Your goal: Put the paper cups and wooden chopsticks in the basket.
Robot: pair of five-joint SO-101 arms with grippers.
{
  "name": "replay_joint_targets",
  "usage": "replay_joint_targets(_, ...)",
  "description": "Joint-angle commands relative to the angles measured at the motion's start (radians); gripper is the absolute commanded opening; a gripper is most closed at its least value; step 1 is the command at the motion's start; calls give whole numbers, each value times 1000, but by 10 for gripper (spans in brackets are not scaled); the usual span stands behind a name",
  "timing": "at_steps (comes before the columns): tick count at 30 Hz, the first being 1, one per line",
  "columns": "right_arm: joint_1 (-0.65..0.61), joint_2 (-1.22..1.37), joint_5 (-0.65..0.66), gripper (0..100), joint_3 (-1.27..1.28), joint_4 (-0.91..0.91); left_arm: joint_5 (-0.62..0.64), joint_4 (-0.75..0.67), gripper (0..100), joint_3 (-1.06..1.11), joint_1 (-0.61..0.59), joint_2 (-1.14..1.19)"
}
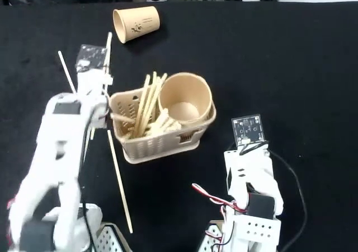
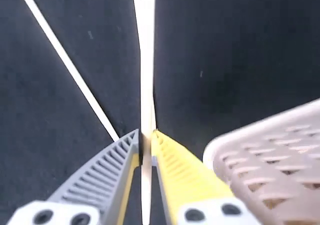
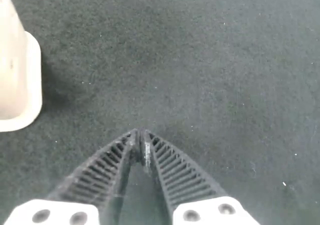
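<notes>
Black cloth (image 1: pixel 291 67) is covering the table where two white arms are working side by side. Nearest the onlooker, the right gripper (image 3: pixel 140 135) is pointing down at bare cloth with its dark ribbed fingers pressed together on nothing. The basket (image 1: pixel 162 145) is sitting just off to the left side of that gripper, and one pale corner of it is edging into the wrist view. A long loose chopstick (image 1: pixel 119 176) is lying flat on the cloth near the left arm's base, slanting up toward the basket's near left corner.

Inside the basket, an upright paper cup (image 1: pixel 187 98) is filling the right half. A bundle of chopsticks (image 1: pixel 146 109) is leaning across the left half, its tips poking over the far rim.

Farther on, the left gripper (image 2: pixel 146 136) is pinching a held chopstick (image 2: pixel 147 60) between its grey finger and its yellow one. The stick is running straight out past the fingertips. The basket's perforated wall is sitting close beside the yellow finger. On the grey finger's side, a thin loose chopstick (image 2: pixel 65 60) is lying at a slant on the cloth, apart from the held one.

Well beyond the left gripper, at the table's far edge, a tipped paper cup (image 1: pixel 136 23) is lying on its side with its mouth facing left.
</notes>
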Motion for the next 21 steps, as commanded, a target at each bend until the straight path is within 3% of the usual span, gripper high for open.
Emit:
replay_joint_targets(1, -14, -51, 2, 12, -4, 3, 41, -147, 29, 180, -45, -336)
replay_joint_targets(10, -14, -51, 2, 12, -4, 3, 353, -224, 29, 232, -265, -643)
replay_joint_targets(18, -14, -51, 2, 12, -4, 3, 385, -215, 29, 162, -255, -1054)
replay_joint_targets(21, -14, -51, 2, 12, -4, 2, 377, -210, 29, 191, -160, -1234)
